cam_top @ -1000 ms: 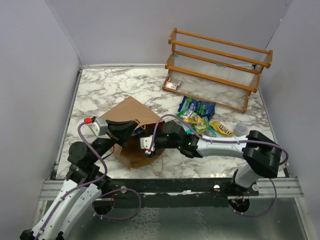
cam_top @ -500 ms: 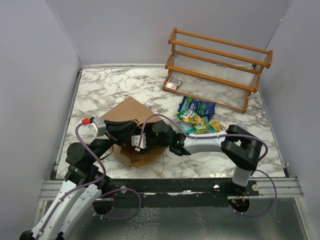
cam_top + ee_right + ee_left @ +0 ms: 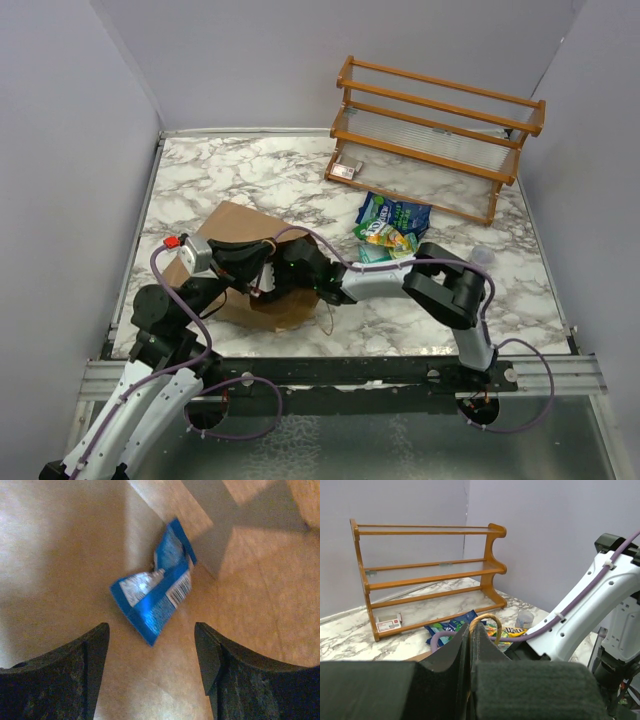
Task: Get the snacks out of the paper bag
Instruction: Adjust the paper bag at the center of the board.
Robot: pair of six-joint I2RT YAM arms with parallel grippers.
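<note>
1. Where the bag (image 3: 235, 262) lies on the table (image 3: 250, 175), the left gripper (image 3: 470, 645) has its jaws closed on a handle (image 3: 485, 620).
2. The right gripper (image 3: 152, 650) is inside the bag, jaws open, a blue packet (image 3: 155, 597) lying just beyond them, untouched.
3. Other snacks (image 3: 392, 228) lie on the table before the rack (image 3: 440, 130).

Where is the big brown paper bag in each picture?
Top external: the paper bag lies left of centre on the marble table.
Left wrist: only its loop handle shows, pinched at centre.
Right wrist: its brown inside fills the picture.
Shared landmark: the wooden rack, top and left-wrist views only.
</note>
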